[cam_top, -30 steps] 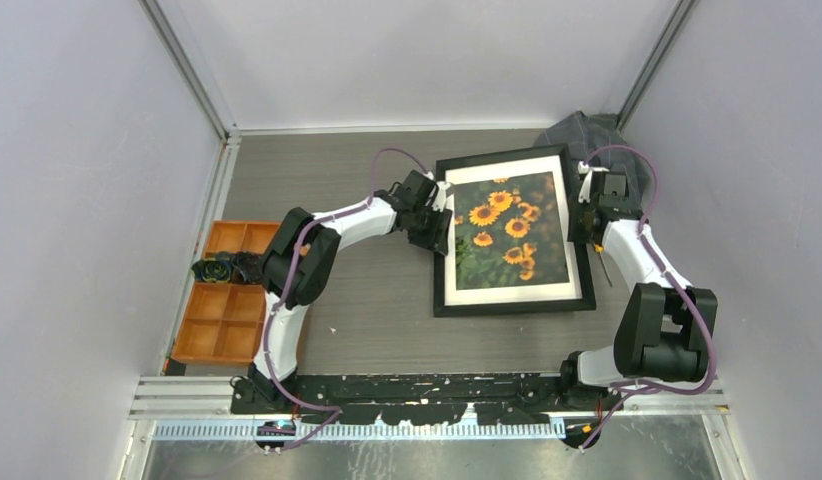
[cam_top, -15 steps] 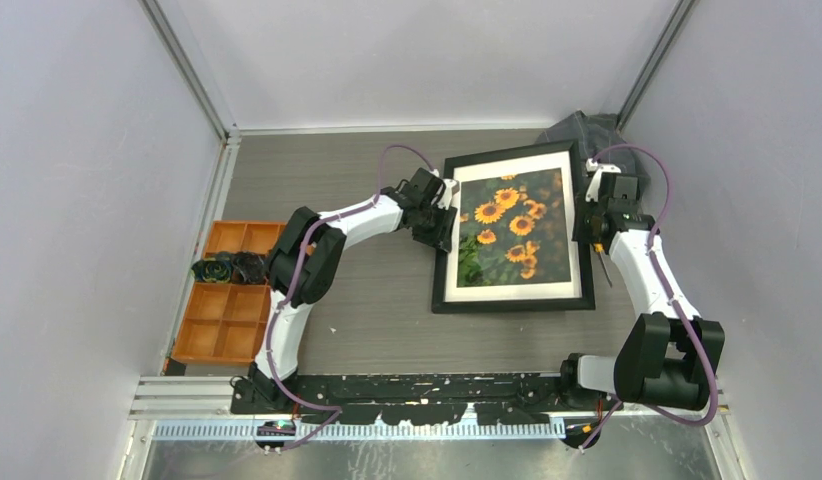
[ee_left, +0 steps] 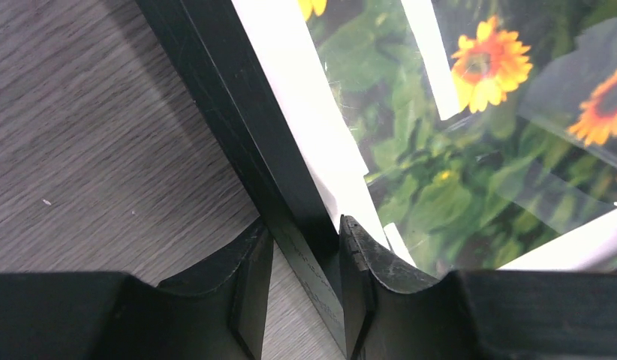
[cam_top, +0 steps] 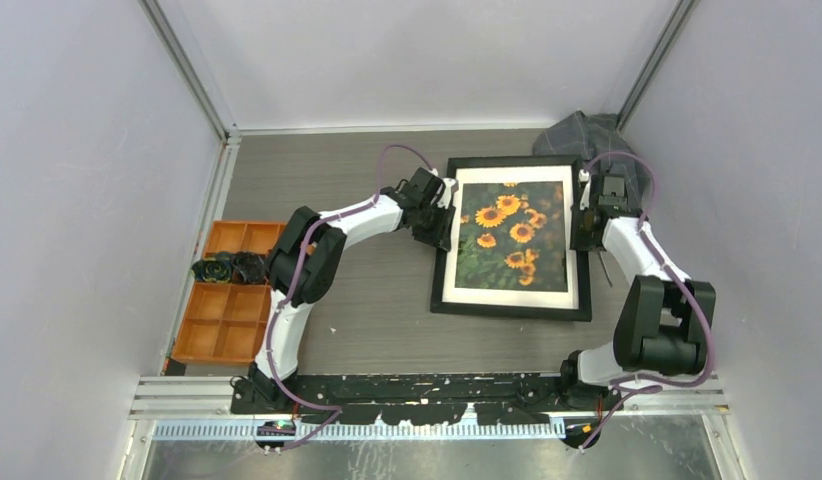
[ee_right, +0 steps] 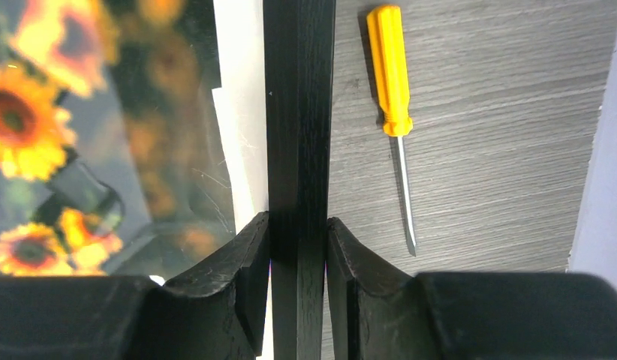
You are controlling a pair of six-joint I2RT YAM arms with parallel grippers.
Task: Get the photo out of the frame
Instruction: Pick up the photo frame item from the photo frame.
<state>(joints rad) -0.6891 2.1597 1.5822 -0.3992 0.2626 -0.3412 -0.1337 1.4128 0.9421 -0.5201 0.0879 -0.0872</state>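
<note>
The frame (cam_top: 507, 310), black-bordered with a white mat, lies face up right of the table's centre. The photo (cam_top: 512, 235), sunflowers on green leaves, sits inside it under glass. My left gripper (cam_top: 445, 215) is at the frame's left edge. In the left wrist view its jaws straddle that black border (ee_left: 238, 127): the left gripper (ee_left: 302, 229) has one finger on the mat side and the other fingertip against the outer edge, beside the photo (ee_left: 440, 165). My right gripper (cam_top: 581, 215) is shut on the right border (ee_right: 298, 112); both pads of the right gripper (ee_right: 298, 221) press it.
A yellow-handled screwdriver (ee_right: 389, 67) lies on the table just right of the frame. A grey cloth (cam_top: 592, 135) is bunched in the back right corner. An orange compartment tray (cam_top: 215, 335) with dark objects (cam_top: 230, 268) stands by the left wall.
The frame has turned a little, the right gripper moving with its edge. The left jaws have narrowed on the border.
</note>
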